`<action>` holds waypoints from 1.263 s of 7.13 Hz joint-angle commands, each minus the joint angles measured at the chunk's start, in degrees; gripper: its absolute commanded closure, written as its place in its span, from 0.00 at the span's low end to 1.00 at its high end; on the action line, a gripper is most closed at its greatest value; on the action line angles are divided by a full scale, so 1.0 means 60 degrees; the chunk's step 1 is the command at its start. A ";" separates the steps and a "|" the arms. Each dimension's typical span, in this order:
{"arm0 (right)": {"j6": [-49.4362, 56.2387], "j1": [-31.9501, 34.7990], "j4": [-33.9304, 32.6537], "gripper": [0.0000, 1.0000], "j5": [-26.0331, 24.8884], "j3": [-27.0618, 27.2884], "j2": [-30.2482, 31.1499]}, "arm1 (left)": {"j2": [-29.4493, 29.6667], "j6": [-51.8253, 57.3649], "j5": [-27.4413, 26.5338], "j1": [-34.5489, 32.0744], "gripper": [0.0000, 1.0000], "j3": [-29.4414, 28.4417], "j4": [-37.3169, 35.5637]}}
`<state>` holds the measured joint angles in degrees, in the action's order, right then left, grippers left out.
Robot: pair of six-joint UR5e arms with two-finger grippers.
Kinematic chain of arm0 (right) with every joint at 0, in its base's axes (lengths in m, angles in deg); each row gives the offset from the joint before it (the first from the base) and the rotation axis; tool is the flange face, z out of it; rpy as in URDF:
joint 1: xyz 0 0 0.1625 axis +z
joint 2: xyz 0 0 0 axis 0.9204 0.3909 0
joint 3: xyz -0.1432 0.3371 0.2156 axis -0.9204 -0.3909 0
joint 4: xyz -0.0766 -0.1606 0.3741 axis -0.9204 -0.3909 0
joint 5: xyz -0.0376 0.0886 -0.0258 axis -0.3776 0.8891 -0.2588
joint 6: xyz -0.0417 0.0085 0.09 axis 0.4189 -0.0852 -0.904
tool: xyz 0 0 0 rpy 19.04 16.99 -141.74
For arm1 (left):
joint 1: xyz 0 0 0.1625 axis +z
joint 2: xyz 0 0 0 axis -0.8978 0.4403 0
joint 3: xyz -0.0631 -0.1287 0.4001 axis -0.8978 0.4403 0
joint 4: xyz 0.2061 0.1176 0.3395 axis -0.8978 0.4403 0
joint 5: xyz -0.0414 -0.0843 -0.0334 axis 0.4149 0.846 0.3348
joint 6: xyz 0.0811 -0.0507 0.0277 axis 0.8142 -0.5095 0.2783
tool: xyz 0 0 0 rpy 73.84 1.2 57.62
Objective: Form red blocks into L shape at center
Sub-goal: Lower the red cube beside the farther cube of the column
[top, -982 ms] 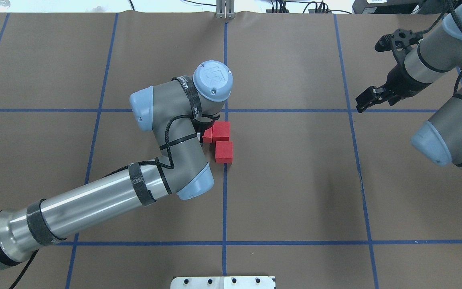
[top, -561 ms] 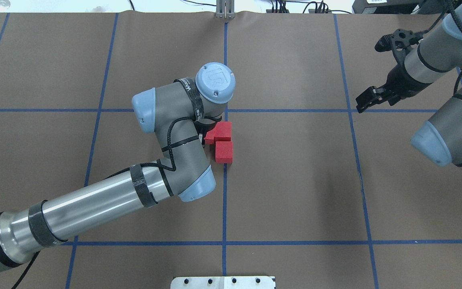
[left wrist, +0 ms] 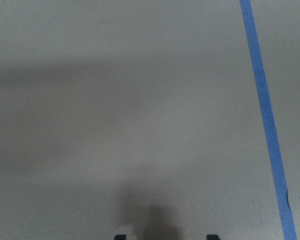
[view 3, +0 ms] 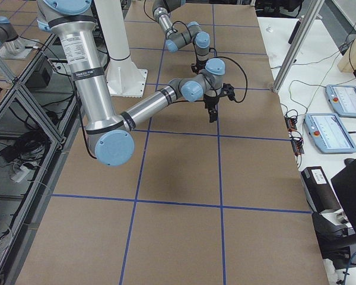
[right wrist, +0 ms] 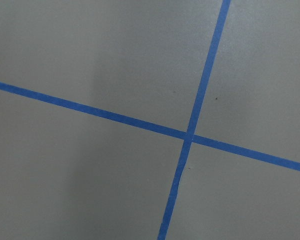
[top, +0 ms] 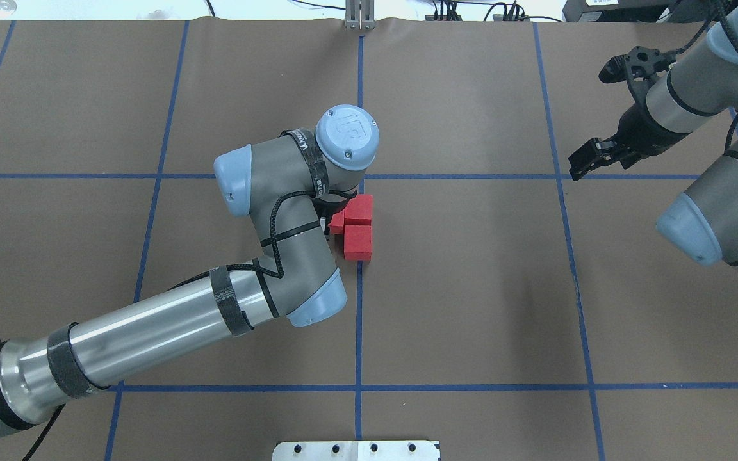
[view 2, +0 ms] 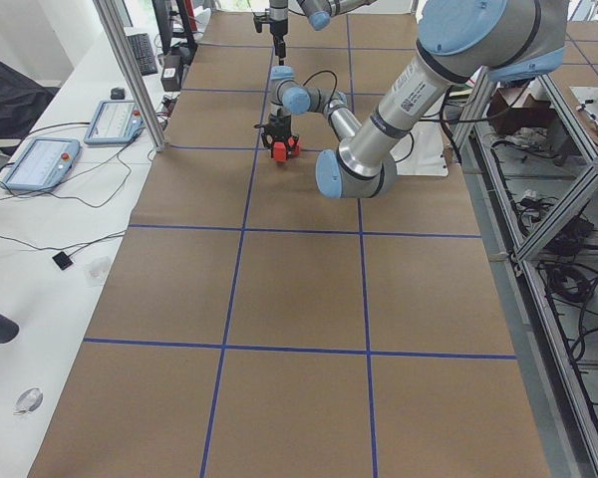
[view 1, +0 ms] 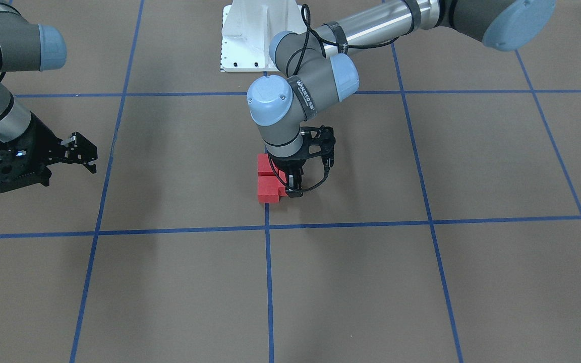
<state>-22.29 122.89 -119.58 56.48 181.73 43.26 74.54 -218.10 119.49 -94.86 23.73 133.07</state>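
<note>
step in hand, as i am reading it: placing the last cube of the l. the left gripper (view 1: 293, 185) is pointing straight down at the center, its fingers narrowed on the third block (top: 337, 221) and seemingly gripping it at surface (top: 471, 288) level. this cube is sitting just left of the central blue tape line (top: 359, 320), close against the far block (top: 359, 209). it is looking slightly offset toward the near block (top: 357, 242). those two are lying in a row along the tape, touching or nearly so.

the next move is calling for squaring the held cube flush with the far block, then opening and lifting straight up so nothing gets dragged.

all three are showing as small matte red cubes with plain faces and crisp edges.

the right gripper (top: 590, 121) is hanging well apart on the right, fingers spread wide and holding nothing.
</note>
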 commanded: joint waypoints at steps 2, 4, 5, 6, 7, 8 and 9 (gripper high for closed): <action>0.0003 0.0000 -0.0014 0.01 0.0000 0.0007 -0.0015 | -0.0042 -0.0002 -0.0001 -0.0021 0.00 0.0000 -0.0053; -0.0012 0.0000 -0.0014 0.01 0.0000 -0.0008 -0.0029 | -0.0042 -0.0002 -0.0001 -0.0050 0.00 0.0000 -0.0054; 0.0003 -0.0015 0.0000 0.01 0.0000 -0.0022 -0.0058 | -0.0071 0.0041 -0.0030 -0.0051 0.00 0.0000 -0.0054; 0.0003 -0.0015 -0.0014 0.01 -0.0015 -0.0023 -0.0087 | -0.0086 0.0158 -0.0175 -0.0036 0.00 0.0014 -0.0054; 0.0003 -0.0015 -0.0015 0.01 0.0000 -0.0023 -0.0088 | -0.0100 0.0202 -0.0351 -0.0051 0.00 0.0145 -0.0054; 0.0003 -0.0015 -0.0015 0.01 0.0000 -0.0052 -0.0117 | -0.0187 0.0681 -0.0367 -0.0065 0.00 0.0378 -0.0068; 0.0003 -0.0015 -0.0015 0.01 -0.0015 -0.0052 -0.0132 | -0.0594 0.0860 -0.0367 -0.0094 0.00 0.0975 -0.0185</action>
<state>-22.27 122.80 -119.67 56.46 181.48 42.60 72.98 -214.70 117.46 -95.27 26.38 132.51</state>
